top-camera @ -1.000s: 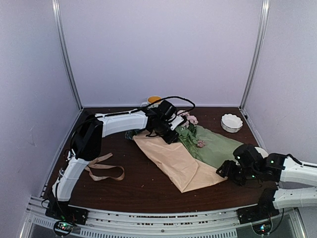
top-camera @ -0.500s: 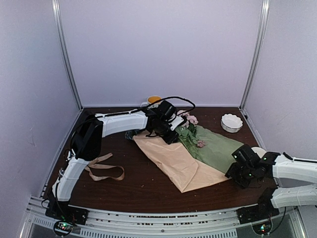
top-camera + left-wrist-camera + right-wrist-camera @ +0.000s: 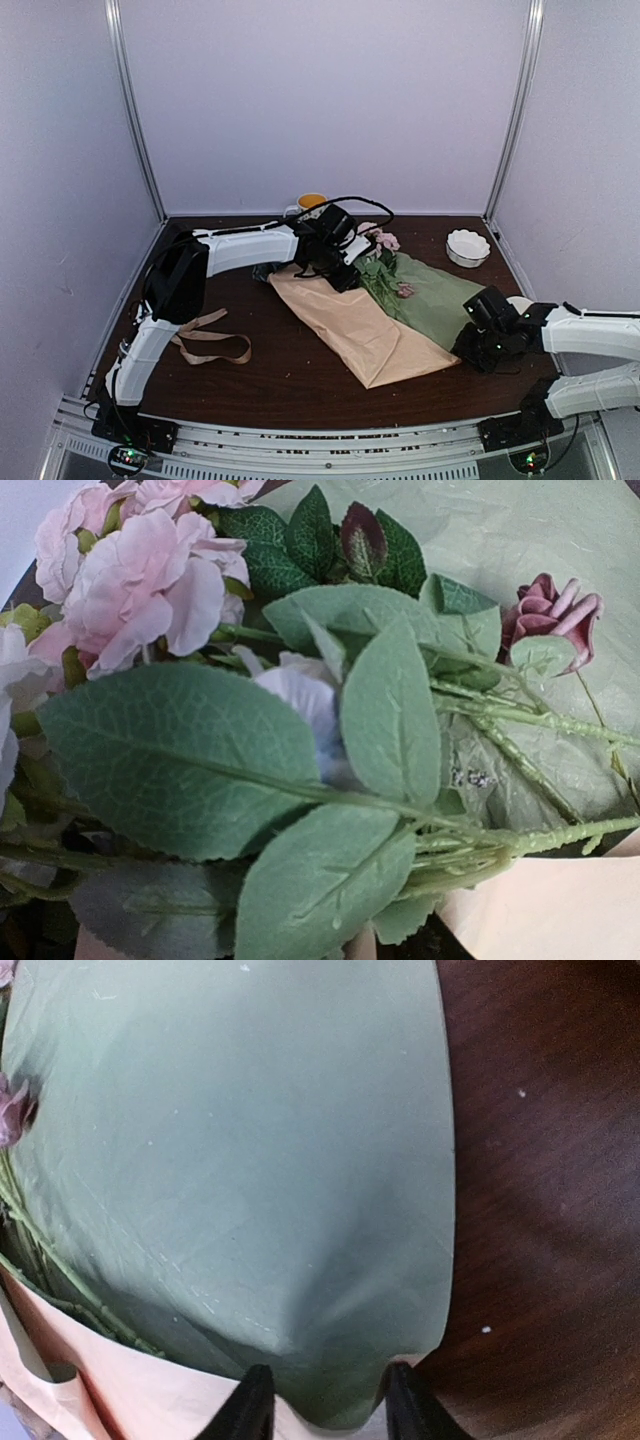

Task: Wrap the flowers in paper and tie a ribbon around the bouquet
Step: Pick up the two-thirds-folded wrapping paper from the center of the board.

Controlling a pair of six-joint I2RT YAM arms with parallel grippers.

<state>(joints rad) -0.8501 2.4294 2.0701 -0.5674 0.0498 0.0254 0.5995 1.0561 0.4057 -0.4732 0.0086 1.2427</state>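
Right end effector (image 3: 330,1405) has shifted slightly and come down over the last second. It now sits at the near corner of the green paper (image 3: 250,1160), its jaws drawn in from wide to about half. The 2 fingers straddle that corner with a gap between them, so the sheet looks bracketed, not yet pinched. I read this as the start of a fold, lifting the corner over the stems.

Peach paper (image 3: 350,325) overlaps the green on its left. Both lie flat, with no cone formed yet. Flowers (image 3: 180,710) rest on the far end of the sheets, stems running toward the near right.

Left end effector (image 3: 335,262) is down on the peach paper beside the leaves and stems. Its fingers are hidden, so I cannot tell whether it grips them. Ribbon (image 3: 215,340) lies loose, well apart at the left.
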